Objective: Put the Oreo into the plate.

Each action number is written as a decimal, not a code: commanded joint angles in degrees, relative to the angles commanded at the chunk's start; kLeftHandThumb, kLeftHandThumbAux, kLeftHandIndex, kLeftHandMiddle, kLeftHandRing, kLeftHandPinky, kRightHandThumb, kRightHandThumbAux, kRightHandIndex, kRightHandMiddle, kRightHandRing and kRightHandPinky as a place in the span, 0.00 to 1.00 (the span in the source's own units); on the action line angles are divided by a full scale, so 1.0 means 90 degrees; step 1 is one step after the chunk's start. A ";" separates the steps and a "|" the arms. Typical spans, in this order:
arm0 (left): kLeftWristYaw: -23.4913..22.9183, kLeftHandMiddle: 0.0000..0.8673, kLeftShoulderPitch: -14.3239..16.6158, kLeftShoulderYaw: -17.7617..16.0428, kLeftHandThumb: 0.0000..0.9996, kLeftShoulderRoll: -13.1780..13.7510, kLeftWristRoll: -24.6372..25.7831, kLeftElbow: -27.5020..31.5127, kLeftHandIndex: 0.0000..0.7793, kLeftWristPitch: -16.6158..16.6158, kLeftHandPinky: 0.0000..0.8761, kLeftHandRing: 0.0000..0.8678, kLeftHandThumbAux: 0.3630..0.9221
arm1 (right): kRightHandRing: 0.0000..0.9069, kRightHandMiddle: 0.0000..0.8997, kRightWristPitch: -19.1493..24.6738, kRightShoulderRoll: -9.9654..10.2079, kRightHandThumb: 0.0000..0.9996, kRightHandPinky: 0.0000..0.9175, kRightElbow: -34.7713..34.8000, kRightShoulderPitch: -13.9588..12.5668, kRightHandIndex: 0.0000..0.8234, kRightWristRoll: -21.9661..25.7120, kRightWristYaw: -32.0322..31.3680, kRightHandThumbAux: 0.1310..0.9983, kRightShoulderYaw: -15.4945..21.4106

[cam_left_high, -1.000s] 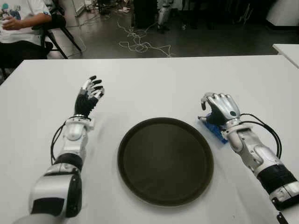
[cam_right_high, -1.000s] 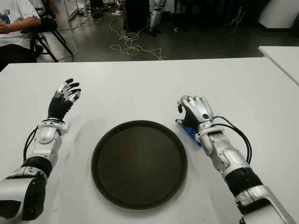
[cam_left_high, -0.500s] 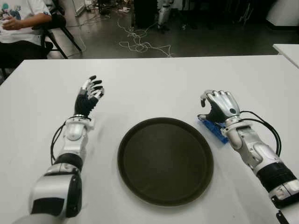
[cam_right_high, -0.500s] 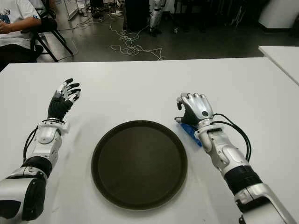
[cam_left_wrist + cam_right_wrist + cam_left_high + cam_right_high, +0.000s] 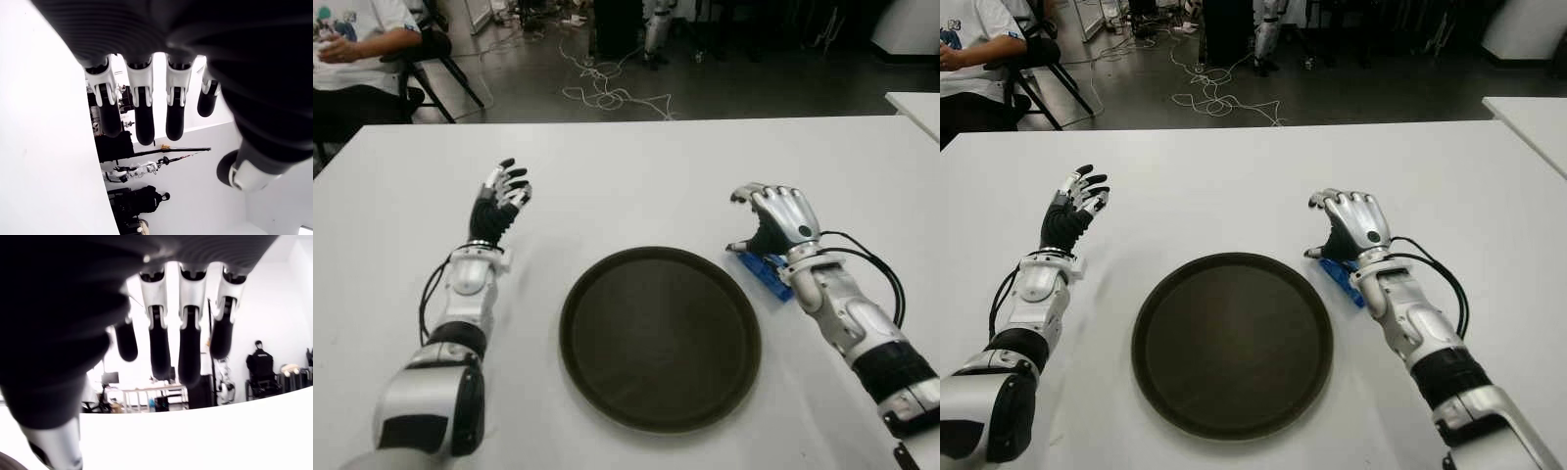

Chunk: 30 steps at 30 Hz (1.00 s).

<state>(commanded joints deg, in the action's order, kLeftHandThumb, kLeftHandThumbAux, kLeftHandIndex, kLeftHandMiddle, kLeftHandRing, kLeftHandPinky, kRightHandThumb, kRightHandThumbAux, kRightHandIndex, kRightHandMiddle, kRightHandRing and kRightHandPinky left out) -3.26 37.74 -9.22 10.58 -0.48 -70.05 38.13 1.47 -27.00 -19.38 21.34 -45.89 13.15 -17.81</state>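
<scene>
Blue Oreo pack (image 5: 765, 271) flat on the white table (image 5: 636, 176), just beside the right rim of the dark round plate (image 5: 660, 336), partly hidden under the right hand (image 5: 773, 223). Fingers (image 5: 188, 347) spread and gently curved, gripping nothing, above the pack's far end. Left hand (image 5: 499, 201) toward the table's left edge, well apart from the plate, fingers extended, holding nothing. Beyond the far edge: cables (image 5: 607, 93) on the floor, seated person (image 5: 357, 44) at the far left corner.
</scene>
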 joint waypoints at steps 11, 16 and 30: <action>-0.0040 0.25 -0.0003 -0.0012 0.32 0.0007 -0.0003 0.0012 0.15 0.0005 0.23 0.23 0.41 | 0.00 0.00 0.1422 -0.0096 0.00 0.00 0.1855 -0.0643 0.00 -0.0193 -0.1383 0.62 0.0392; -0.0019 0.25 0.0007 -0.0003 0.32 0.0017 -0.0022 0.0007 0.15 -0.0010 0.23 0.23 0.42 | 0.00 0.00 0.1864 -0.0177 0.00 0.00 0.2190 -0.0798 0.00 -0.0363 -0.1938 0.59 0.0344; -0.0046 0.24 -0.0004 0.0016 0.31 0.0052 -0.0049 0.0008 0.14 0.0031 0.23 0.22 0.44 | 0.00 0.00 0.2002 -0.0371 0.00 0.00 0.2751 -0.1440 0.00 -0.0572 -0.2500 0.52 0.0353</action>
<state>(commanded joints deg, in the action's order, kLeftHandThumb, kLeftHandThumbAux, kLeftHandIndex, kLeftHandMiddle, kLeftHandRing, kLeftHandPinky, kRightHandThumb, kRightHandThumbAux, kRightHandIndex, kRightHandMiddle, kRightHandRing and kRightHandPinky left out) -3.68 37.70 -9.08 11.04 -0.92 -69.99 38.40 19.48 -30.34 5.38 8.38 -51.04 -9.34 -14.63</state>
